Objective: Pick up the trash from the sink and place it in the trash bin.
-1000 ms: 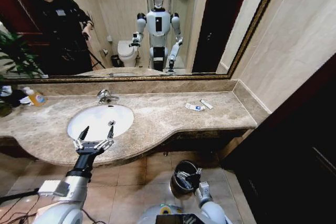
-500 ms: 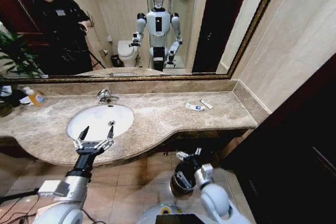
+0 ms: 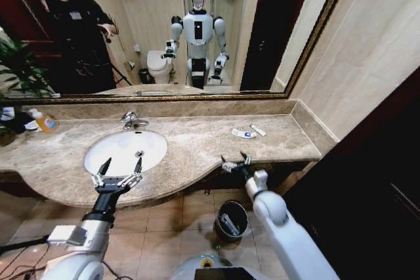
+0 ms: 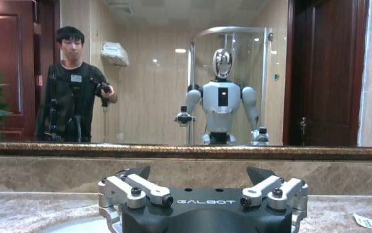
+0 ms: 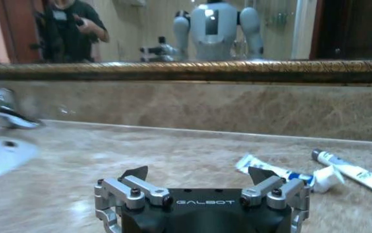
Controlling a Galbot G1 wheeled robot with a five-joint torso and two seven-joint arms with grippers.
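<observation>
Left gripper, fingers spread wide and empty, hovers parked at the near rim of the sink. Right gripper, likewise wide and empty, sits at the counter edge; remaining trash lies just beyond it, the trash bin below.

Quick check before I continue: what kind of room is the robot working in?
A bathroom, probably in a hotel: a white oval sink with chrome faucet in a marble countertop, a wide framed mirror reflecting a toilet, and small toiletry tubes left on the counter.
</observation>
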